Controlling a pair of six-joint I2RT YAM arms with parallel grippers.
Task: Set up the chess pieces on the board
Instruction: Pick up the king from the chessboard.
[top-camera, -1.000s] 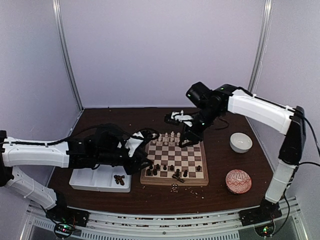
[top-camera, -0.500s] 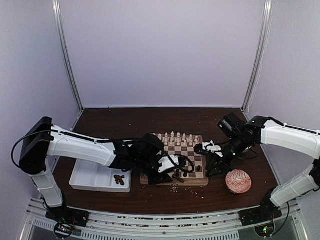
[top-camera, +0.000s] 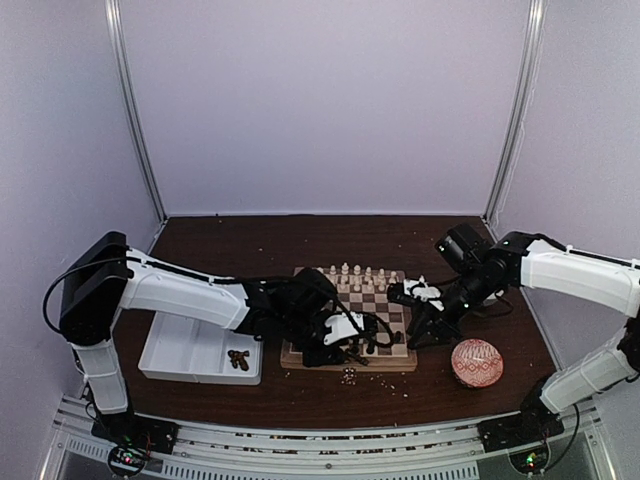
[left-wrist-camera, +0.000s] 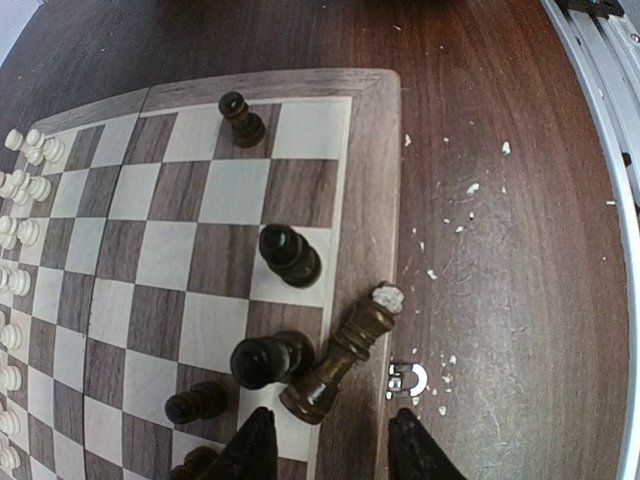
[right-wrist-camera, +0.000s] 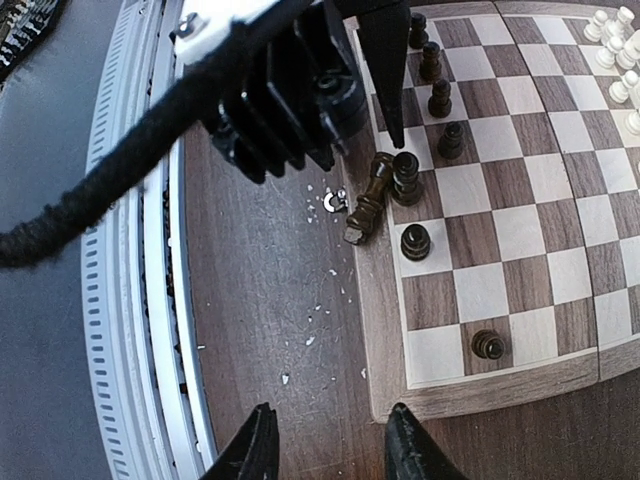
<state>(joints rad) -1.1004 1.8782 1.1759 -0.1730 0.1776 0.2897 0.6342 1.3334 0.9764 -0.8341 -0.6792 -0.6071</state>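
The board (top-camera: 372, 312) lies mid-table, with cream-white chess pieces (top-camera: 355, 272) lined along its far rows. Dark pieces (left-wrist-camera: 290, 255) stand scattered near its front edge. One dark brown piece (left-wrist-camera: 345, 355) lies toppled across the board's border, its tip chipped pale. My left gripper (left-wrist-camera: 335, 455) hovers open just short of that fallen piece's base, nothing between its fingers. My right gripper (right-wrist-camera: 330, 450) is open over bare table beside the board's near right corner (right-wrist-camera: 470, 395). The left gripper (right-wrist-camera: 300, 90) shows in the right wrist view, above the fallen piece (right-wrist-camera: 368, 205).
A white divided tray (top-camera: 175, 362) holding a few dark pieces (top-camera: 238, 360) sits at the front left. A red-and-white patterned bowl (top-camera: 477, 362) sits at the front right. Pale crumbs (top-camera: 348, 376) and a small metal clasp (left-wrist-camera: 408, 378) lie by the board's front edge.
The left arm has swung from the board's left edge to its front edge. The right arm has come from the board's far side to its near right corner. Lately both shifted only slightly.
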